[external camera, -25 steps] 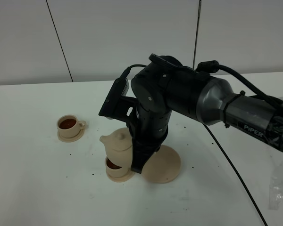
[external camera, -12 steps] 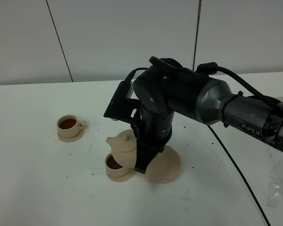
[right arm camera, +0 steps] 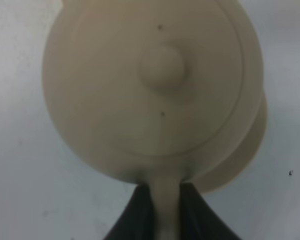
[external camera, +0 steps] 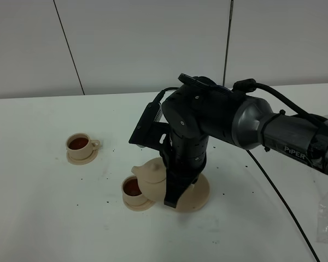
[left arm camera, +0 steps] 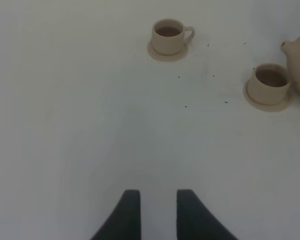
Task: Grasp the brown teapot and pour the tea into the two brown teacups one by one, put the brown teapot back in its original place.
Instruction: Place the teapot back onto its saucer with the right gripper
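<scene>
Since a second ago your right tool [right arm camera: 165, 210] has carried the brown teapot [external camera: 153, 177] back from above the near teacup [external camera: 133, 189] toward the wide saucer [external camera: 194, 197], and it now hangs level, half over that saucer's edge, with its spout just above the cup's rim. That tool is pinching the teapot's loop handle [right arm camera: 165, 200]. Your left tool [left arm camera: 155, 212] hovers over the bare white table [left arm camera: 90, 125] with its fingers slightly apart, while the far teacup [external camera: 80, 144], also full, sits on its small saucer well to the left.
</scene>
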